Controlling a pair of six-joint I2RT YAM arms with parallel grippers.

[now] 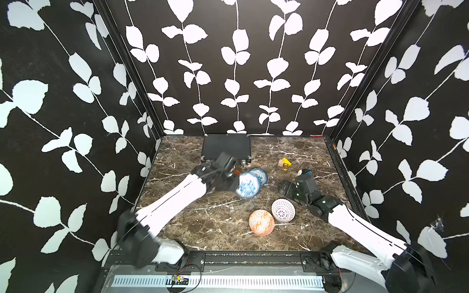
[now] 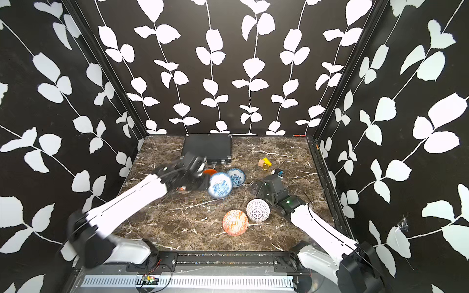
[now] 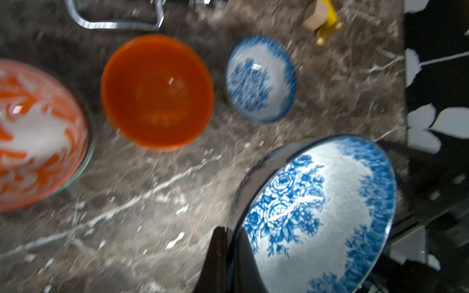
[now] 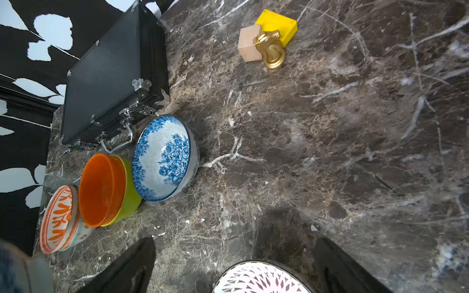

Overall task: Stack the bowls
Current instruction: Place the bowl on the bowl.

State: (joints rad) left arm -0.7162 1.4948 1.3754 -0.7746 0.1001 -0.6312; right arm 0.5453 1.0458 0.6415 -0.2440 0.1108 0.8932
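My left gripper [image 3: 229,233] is shut on the rim of a blue-floral white bowl [image 1: 248,187], which hangs tilted above the table, one finger inside and one outside. A second blue-floral bowl [image 1: 260,175] stands just behind it. Left of that, a plain orange bowl [image 4: 101,190] sits nested in a yellow bowl [image 4: 130,200], beside an orange-leaf bowl [image 4: 57,219]. Nearer the front are an orange-geometric bowl [image 1: 262,222] and a white purple-dotted bowl [image 1: 283,210]. My right gripper [image 4: 236,243] is open and empty, just beyond the dotted bowl's rim [image 4: 261,277].
A flat black case [image 1: 226,147] lies against the back wall, its handle towards the bowls. Small yellow and tan blocks [image 1: 284,163] with a gold ring piece [image 4: 272,50] sit at the back right. Patterned walls close in three sides of the marble table [image 1: 203,223].
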